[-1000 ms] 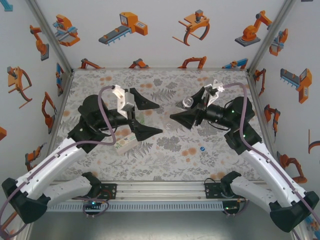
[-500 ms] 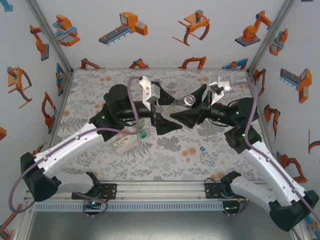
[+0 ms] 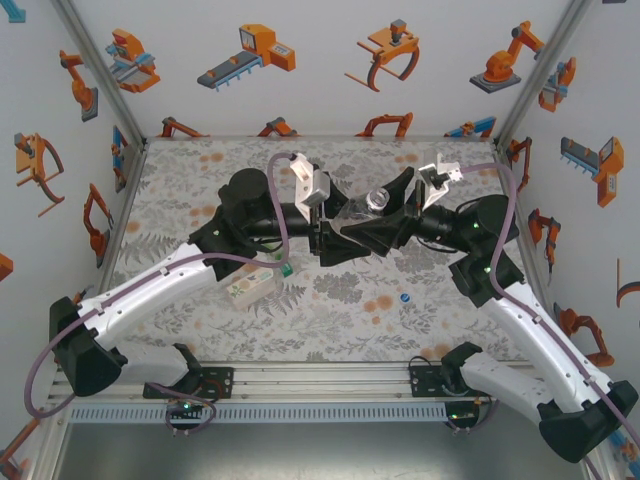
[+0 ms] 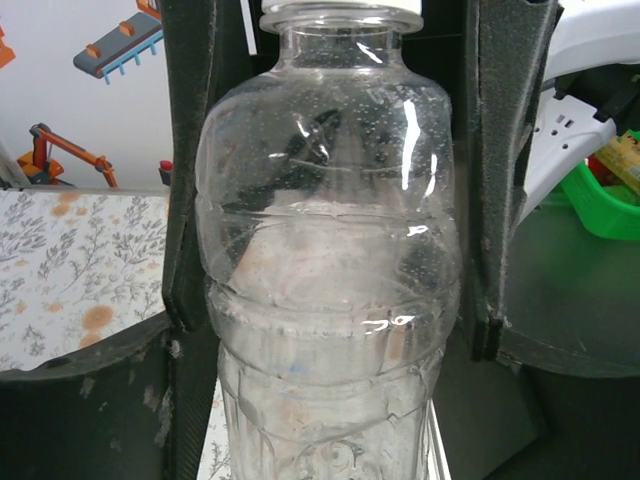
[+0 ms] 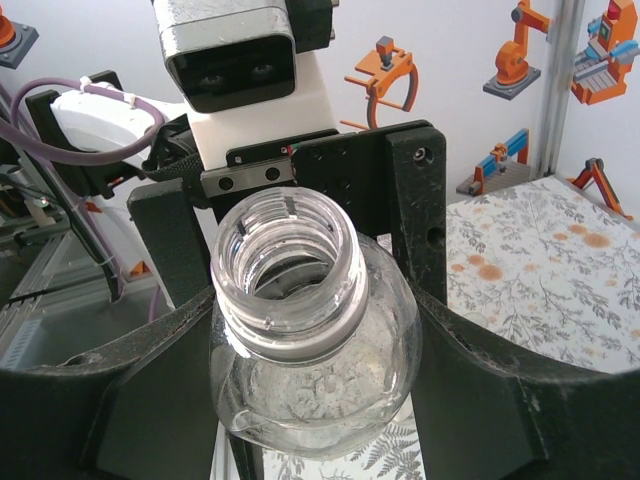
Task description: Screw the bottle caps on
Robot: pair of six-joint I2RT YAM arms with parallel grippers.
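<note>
L arm (image 3: 160, 285) reached from its near-left base diagonally to mid-table (image 3: 190, 180), wrist aimed right. Under its forearm we saw the labelled bottle (image 3: 250, 288) lying flat on the table, long axis near-left to far-right. Its label was green & white, writing too small to read. Green cap (image 3: 286, 268) sat at that bottle's far-right end; on the neck or just beside it, we couldn't tell.

L gripper (image 3: 330, 238) had its fingers (image 4: 495, 180) against both sides of the clear bottle (image 4: 330, 300), jaws clamped on the body. That bottle hung above table centre between the two grippers, roughly upright but tilted, open threaded mouth pointing up & to the far right.

R gripper (image 3: 375, 222) met it from the opp. side, jaws clamped at the shoulder just under the neck. Blue cap (image 3: 404, 297) lay on the table nearer the bases, apart from both bottles. R arm (image 3: 520, 300) rose from its near-right base, elbow folded at far right, wrist aimed left.
</note>
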